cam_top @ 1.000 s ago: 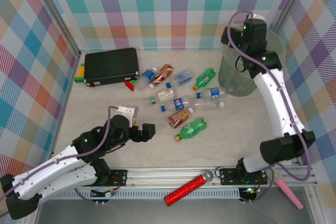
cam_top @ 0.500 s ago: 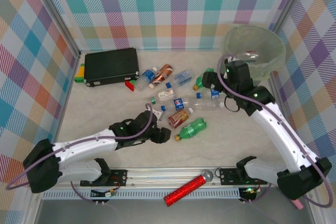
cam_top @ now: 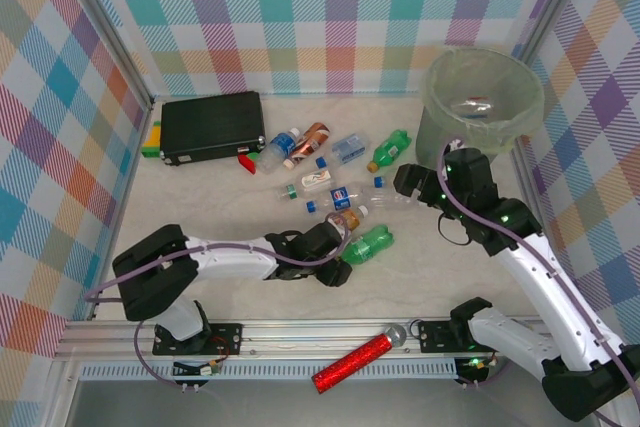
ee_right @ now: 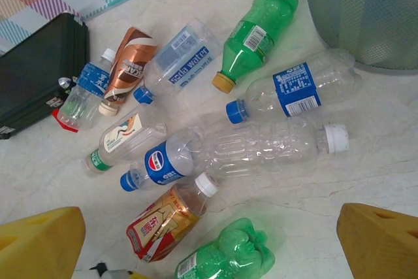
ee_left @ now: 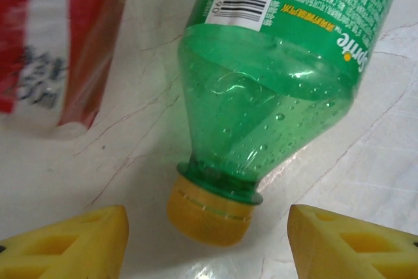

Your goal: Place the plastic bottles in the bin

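Several plastic bottles lie scattered mid-table. A green bottle (cam_top: 368,244) with a yellow cap (ee_left: 209,217) lies nearest me. My left gripper (cam_top: 338,261) is open with its yellow fingertips (ee_left: 72,243) on either side of that cap, touching neither side. My right gripper (cam_top: 410,182) hangs open above the pile, holding nothing; its view looks down on a long clear bottle (ee_right: 261,145), a blue-labelled one (ee_right: 294,89) and a red-and-gold one (ee_right: 163,223). The pale-green bin (cam_top: 440,137) stands at the back right, its wall (ee_right: 366,11) close to the bottles.
A black case (cam_top: 212,125) lies at the back left with a yellow-green item (cam_top: 152,139) beside it. A red glittery tube (cam_top: 352,362) rests on the front rail. Checked walls close in the table on three sides.
My left arm has reached right to the green bottle's cap and its jaws have narrowed. My right arm has come down from over the bin to above the bottles.
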Motion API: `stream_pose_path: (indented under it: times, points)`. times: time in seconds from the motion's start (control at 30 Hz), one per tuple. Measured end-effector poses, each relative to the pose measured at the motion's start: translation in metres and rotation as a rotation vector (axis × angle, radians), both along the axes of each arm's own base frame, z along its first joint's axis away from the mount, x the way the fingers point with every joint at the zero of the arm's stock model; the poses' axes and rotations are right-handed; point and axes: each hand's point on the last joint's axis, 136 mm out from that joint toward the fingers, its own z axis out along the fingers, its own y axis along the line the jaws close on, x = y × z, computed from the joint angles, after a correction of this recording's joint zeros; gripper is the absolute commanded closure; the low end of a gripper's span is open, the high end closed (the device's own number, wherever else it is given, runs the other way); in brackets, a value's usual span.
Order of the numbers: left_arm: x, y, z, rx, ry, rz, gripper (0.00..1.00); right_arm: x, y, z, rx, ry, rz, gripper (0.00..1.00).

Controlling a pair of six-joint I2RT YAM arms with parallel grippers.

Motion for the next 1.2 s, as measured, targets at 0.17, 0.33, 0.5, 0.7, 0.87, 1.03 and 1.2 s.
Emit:
stream_pose_path:
  times: [0.17,0.33,0.5,0.7,0.87,1.03,1.2]
  points:
    - [0.005,-0.006,-0.008,0.029,-0.010,-0.012,0.43,-0.002,0.000,-0.001,0.006,0.011,0.001,0.01]
    - [0.006,-0.008,-0.009,0.047,-0.026,-0.017,0.50,-0.002,0.002,-0.002,0.014,0.018,0.002,0.01]
    - [0.006,-0.009,-0.008,0.041,-0.031,-0.021,0.63,-0.001,0.007,-0.009,0.036,0.041,0.011,0.01]
    - [0.001,-0.014,0.003,-0.005,-0.036,-0.033,0.79,-0.004,0.017,-0.027,0.077,0.111,0.030,0.01]
    - [0.001,-0.008,0.042,-0.107,-0.101,-0.017,0.80,-0.005,0.029,-0.031,0.136,0.148,0.058,0.01]
    - [0.002,-0.002,0.091,-0.236,-0.176,0.016,0.81,-0.010,0.052,-0.038,0.264,0.164,0.133,0.08]
    - [0.004,0.006,0.121,-0.311,-0.227,0.048,0.81,-0.017,0.076,-0.047,0.352,0.214,0.205,0.11]
